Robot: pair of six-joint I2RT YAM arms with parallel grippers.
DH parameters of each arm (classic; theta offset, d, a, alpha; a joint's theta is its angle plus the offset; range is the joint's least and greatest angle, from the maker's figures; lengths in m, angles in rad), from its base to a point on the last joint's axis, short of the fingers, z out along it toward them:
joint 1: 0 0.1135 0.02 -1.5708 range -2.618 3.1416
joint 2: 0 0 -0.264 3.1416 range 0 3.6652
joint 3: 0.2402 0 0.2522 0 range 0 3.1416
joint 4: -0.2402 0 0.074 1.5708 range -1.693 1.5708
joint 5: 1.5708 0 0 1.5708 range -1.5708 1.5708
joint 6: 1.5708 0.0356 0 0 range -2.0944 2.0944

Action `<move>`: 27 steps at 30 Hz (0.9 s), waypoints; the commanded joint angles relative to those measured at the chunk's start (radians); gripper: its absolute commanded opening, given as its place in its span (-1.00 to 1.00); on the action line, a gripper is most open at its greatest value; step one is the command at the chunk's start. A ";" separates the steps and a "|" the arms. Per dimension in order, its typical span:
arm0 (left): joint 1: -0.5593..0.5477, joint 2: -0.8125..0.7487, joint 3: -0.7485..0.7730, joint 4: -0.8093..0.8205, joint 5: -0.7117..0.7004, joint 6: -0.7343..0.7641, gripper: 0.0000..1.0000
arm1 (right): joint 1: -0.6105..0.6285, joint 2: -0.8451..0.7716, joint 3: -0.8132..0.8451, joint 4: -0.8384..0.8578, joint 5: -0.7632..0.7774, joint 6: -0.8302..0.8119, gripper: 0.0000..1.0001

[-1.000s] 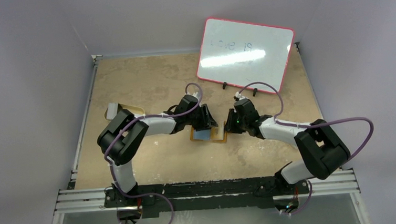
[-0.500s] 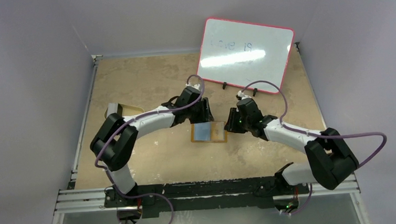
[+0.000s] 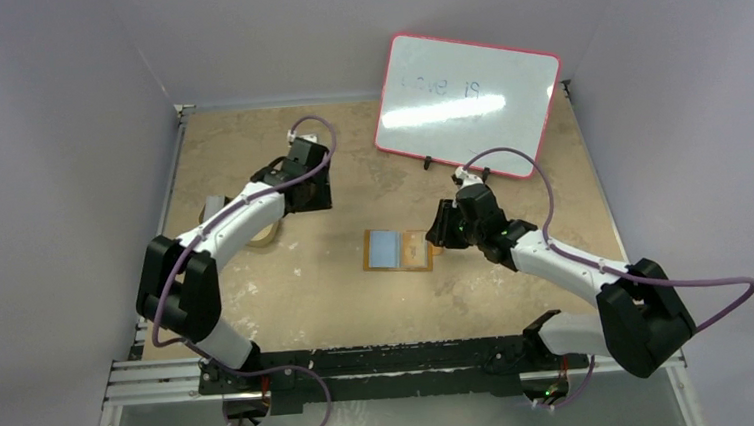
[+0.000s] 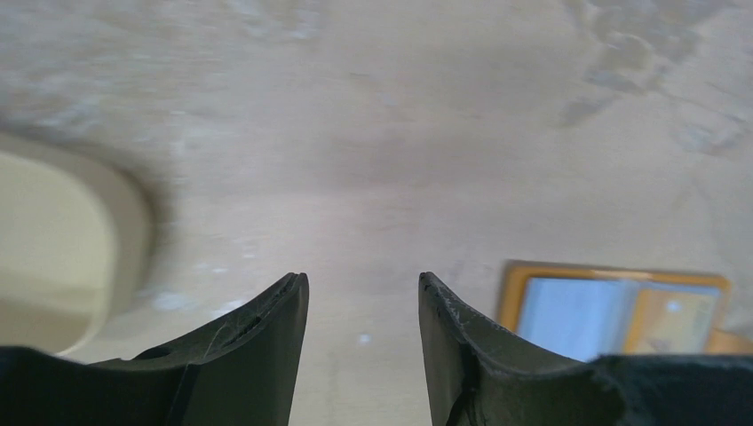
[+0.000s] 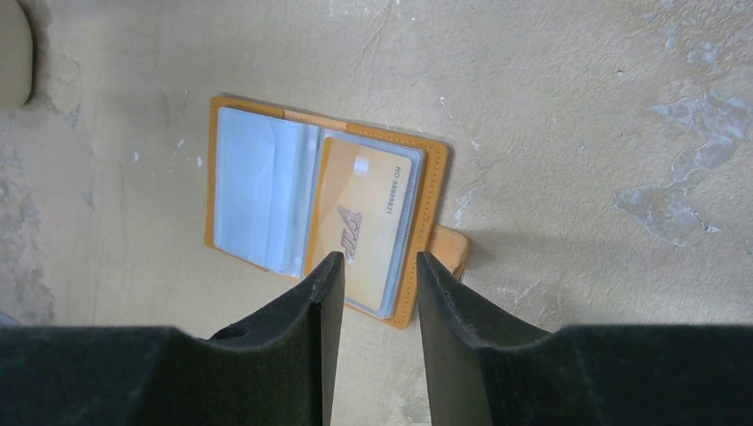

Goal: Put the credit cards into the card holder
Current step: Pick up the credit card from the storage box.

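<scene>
The card holder lies open on the table, orange-brown with a snap tab on its right. Something pale blue covers its left half; I cannot tell if any card is tucked in there. A tan card sits behind a clear sleeve on the right half. My right gripper is open and empty, hovering over the holder's right edge. My left gripper is open and empty, well to the far left of the holder. The holder shows at the right of the left wrist view.
A beige shallow tray sits at the left, partly under my left arm, and shows in the left wrist view. A grey block lies in its left end. A pink-framed whiteboard stands at the back right.
My left gripper has pulled away from the card holder to the far left, leaving the tan card in it. My right gripper has stayed by the holder's right edge.
</scene>
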 commanded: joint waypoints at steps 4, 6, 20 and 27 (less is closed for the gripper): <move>0.116 -0.074 0.057 -0.138 -0.269 0.152 0.03 | 0.002 -0.021 0.013 0.032 -0.029 -0.025 -0.23; 0.146 -0.066 0.076 -0.160 -0.306 0.171 0.04 | 0.001 -0.023 0.011 0.034 -0.035 -0.025 -0.23; 0.287 0.107 0.168 -0.215 -0.453 0.241 0.07 | 0.002 -0.046 0.009 0.017 -0.038 -0.040 -0.23; 0.372 0.158 0.151 -0.187 -0.482 0.297 0.10 | 0.002 -0.048 0.020 -0.004 -0.022 -0.051 -0.23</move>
